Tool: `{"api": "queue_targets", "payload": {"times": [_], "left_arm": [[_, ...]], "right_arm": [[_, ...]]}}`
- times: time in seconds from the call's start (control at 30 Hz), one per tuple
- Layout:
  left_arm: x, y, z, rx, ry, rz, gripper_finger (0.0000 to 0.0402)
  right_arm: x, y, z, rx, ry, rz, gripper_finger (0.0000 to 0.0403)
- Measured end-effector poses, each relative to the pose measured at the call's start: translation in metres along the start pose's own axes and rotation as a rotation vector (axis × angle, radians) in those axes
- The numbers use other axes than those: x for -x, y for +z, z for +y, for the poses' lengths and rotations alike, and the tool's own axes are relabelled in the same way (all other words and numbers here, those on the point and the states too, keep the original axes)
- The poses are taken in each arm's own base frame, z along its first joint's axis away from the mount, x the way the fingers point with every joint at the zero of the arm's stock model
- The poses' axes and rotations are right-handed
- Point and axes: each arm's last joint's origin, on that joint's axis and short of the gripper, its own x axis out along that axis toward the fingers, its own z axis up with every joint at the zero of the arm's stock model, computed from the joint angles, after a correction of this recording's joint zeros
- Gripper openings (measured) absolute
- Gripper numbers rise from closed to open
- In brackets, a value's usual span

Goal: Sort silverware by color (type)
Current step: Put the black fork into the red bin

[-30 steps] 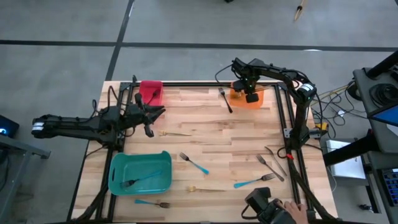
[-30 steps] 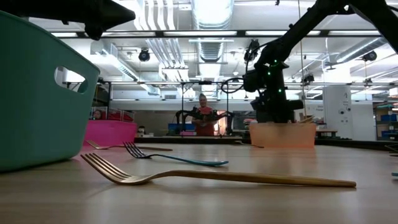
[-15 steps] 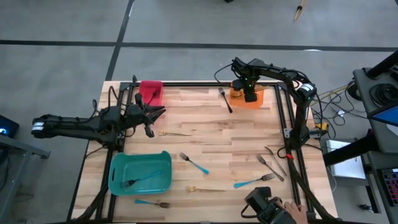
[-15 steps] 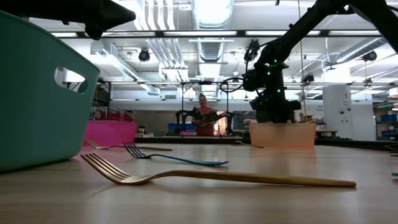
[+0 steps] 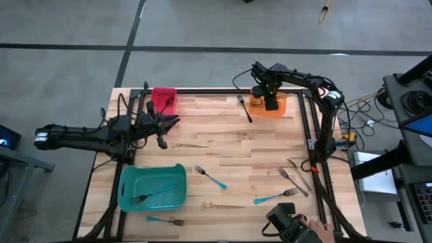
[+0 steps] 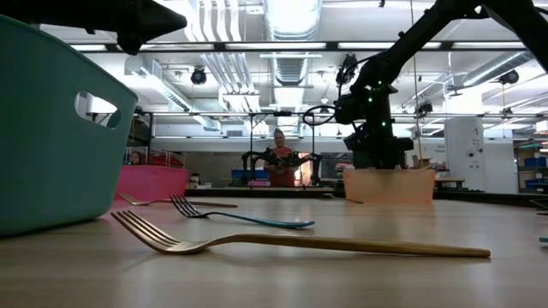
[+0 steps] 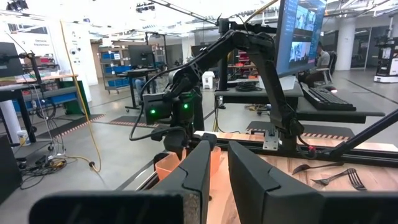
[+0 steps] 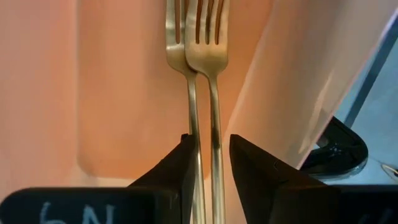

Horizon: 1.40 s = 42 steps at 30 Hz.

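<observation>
Your right pincer point(image 5: 271, 103) hangs in the orange bin point(image 5: 280, 110) with its fingers parted around two gold forks point(image 8: 200, 37) lying side by side directly beneath it; I judge them released, not gripped. Lift straight up so neither finger drags a handle out, then go for the black fork point(image 5: 224, 205) lying loose on the counter point(image 5: 263, 145), close to this pincer. Your left pincer point(image 5: 162, 132) waits beside the red bin point(image 5: 163, 100), fingers nearly together with nothing between them. The teal bin point(image 5: 152, 187) holds a blue-handled fork point(image 5: 154, 194). What is in the red bin cannot be made out. Other forks lie scattered over the counter.
</observation>
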Motion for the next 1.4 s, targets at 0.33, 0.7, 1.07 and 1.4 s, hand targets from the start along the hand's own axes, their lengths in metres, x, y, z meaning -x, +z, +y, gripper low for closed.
{"api": "queue_targets", "payload": {"times": [0.33,0.7,1.07,1.4], "left_arm": [[0.000,0.000,0.000,0.000,0.000,0.000,0.0039],[0.000,0.000,0.000,0.019,0.000,-0.001,0.0039],[0.000,0.000,0.000,0.038,0.000,0.000,0.0039],[0.000,0.000,0.000,0.046,0.000,0.000,0.0039]], "right_arm": [[0.021,-0.004,0.002,-0.025,-0.046,-0.037,0.0073],[0.040,-0.003,0.009,-0.150,-0.081,-0.082,0.0071],[0.041,-0.003,0.009,-0.166,-0.081,-0.083,0.0075],[0.041,-0.003,0.009,-0.166,-0.122,-0.040,0.0070]]}}
